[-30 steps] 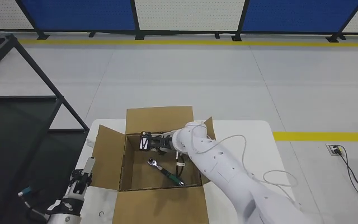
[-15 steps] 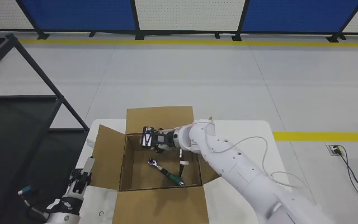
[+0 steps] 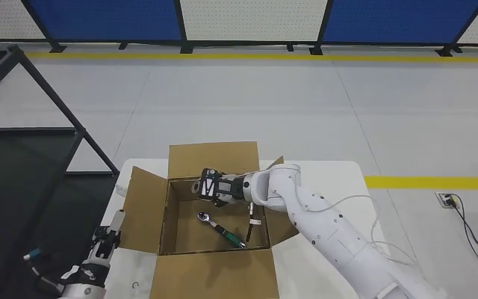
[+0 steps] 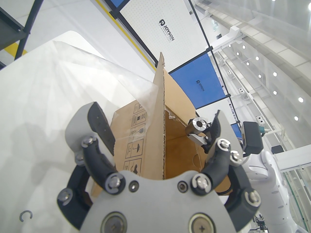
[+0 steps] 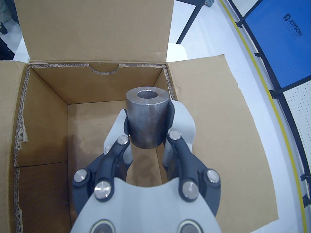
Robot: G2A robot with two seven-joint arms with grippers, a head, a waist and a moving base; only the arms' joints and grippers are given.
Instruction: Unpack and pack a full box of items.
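Observation:
An open cardboard box [image 3: 213, 157] stands on the white table. A ratchet wrench [image 3: 220, 226] with a green handle lies on its floor. My right gripper [image 3: 209, 185] hangs over the box's far half, shut on a grey metal cylinder [image 5: 147, 120] with a hole through it. The right wrist view looks down past the right gripper [image 5: 147, 122] into the box [image 5: 97, 25], whose flaps stand open. My left gripper [image 4: 158, 126] is open and holds nothing, low beside the box's left flap [image 4: 159, 112]. The left gripper [image 3: 108, 243] sits at the table's left front corner. The cylinder [image 4: 198, 125] shows beyond that flap.
A black metal rack [image 3: 45, 97] stands left of the table. Bare white tabletop [image 3: 328, 179] lies right of the box. A clear plastic sheet [image 4: 85, 73] rests against the box's outer left side. Blue and white partition panels [image 3: 246, 19] line the back.
My right gripper has carried the metal cylinder to the right above the box, from its far left part toward the middle. The left gripper has kept still.

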